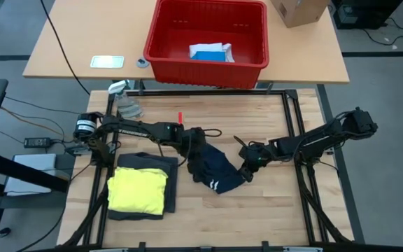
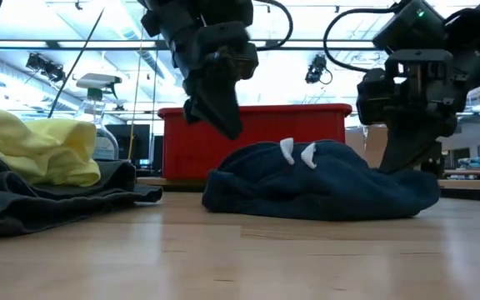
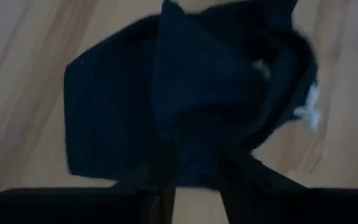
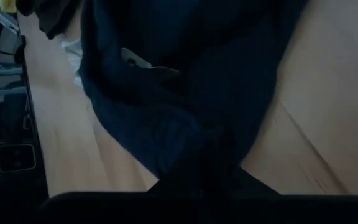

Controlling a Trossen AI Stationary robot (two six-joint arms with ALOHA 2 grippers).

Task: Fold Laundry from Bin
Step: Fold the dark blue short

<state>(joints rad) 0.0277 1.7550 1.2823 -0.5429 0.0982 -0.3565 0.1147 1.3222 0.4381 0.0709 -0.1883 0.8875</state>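
Note:
A dark blue garment (image 1: pixel 212 168) with white trim lies crumpled on the wooden table, mid-way between my two grippers. My left gripper (image 1: pixel 193 145) hangs open just above its left end (image 2: pixel 223 125), with the cloth right below the fingers in the left wrist view (image 3: pixel 194 186). My right gripper (image 1: pixel 247 170) is down at the garment's right end, shut on the cloth. A yellow garment (image 1: pixel 138 189) rests folded on a dark grey one (image 1: pixel 170 175) at the near left. The red bin (image 1: pixel 205 63) stands on the far table, a blue and white garment (image 1: pixel 212 52) inside. My right gripper pinches a bunched bit of the blue garment's right end (image 4: pixel 191 149) between its two fingers. The fingers slant down from the table's right side (image 2: pixel 407 158). One layer or several, I cannot tell. The garment lies slack in a heap on the table.
A clear spray bottle stands at the far left of the wooden table, and a small red piece is on my left arm. A brown cardboard box (image 1: pixel 299 10) stands beside the bin. Black frame rails (image 1: pixel 294 126) border the table. Bare wood (image 1: pixel 257 210) lies near the front.

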